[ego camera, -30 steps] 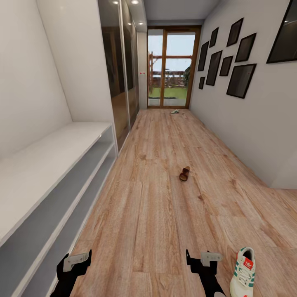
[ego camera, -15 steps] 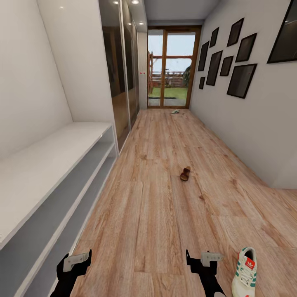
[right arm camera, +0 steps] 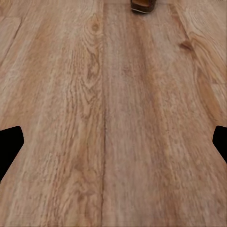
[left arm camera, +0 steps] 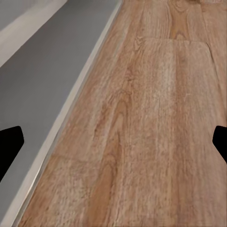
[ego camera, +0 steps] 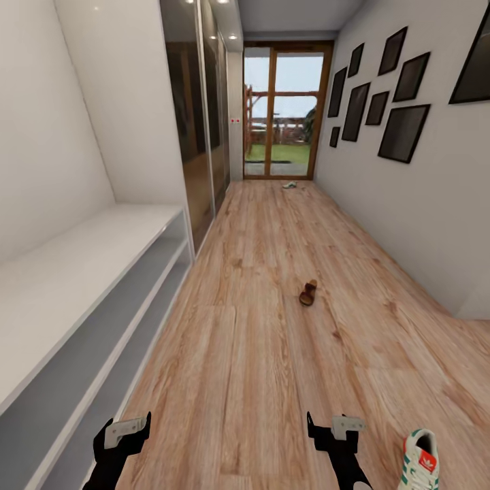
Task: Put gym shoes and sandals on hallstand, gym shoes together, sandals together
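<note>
One white gym shoe (ego camera: pixel 420 464) with green stripes lies on the corridor floor (ego camera: pixel 258 354) at the lower right, just right of my right gripper (ego camera: pixel 333 423). A second small white shoe (ego camera: pixel 289 184), too far off to make out, lies by the glass door. A brown sandal (ego camera: pixel 308 293) sits mid-corridor, and its edge shows in the right wrist view as the sandal (right arm camera: pixel 142 5). The hallstand (ego camera: pixel 75 272) runs along the left wall with bare tiers. My left gripper (ego camera: pixel 127 425) hangs beside its lowest tier (left arm camera: pixel 42 80). Both grippers are open and hold nothing; left gripper (left arm camera: pixel 113 142), right gripper (right arm camera: pixel 113 142).
Dark mirrored wardrobe doors (ego camera: pixel 197 136) follow the hallstand on the left. A wall with black picture frames (ego camera: pixel 401 129) bounds the right side. A wood-framed glass door (ego camera: pixel 279 109) closes the far end. The wall steps out at the right (ego camera: pixel 476 299).
The whole view has shifted, so the camera has moved: the near gym shoe now sits lower and further right, partly cut off, and the sandal slightly lower. Both grippers hold the same pose.
</note>
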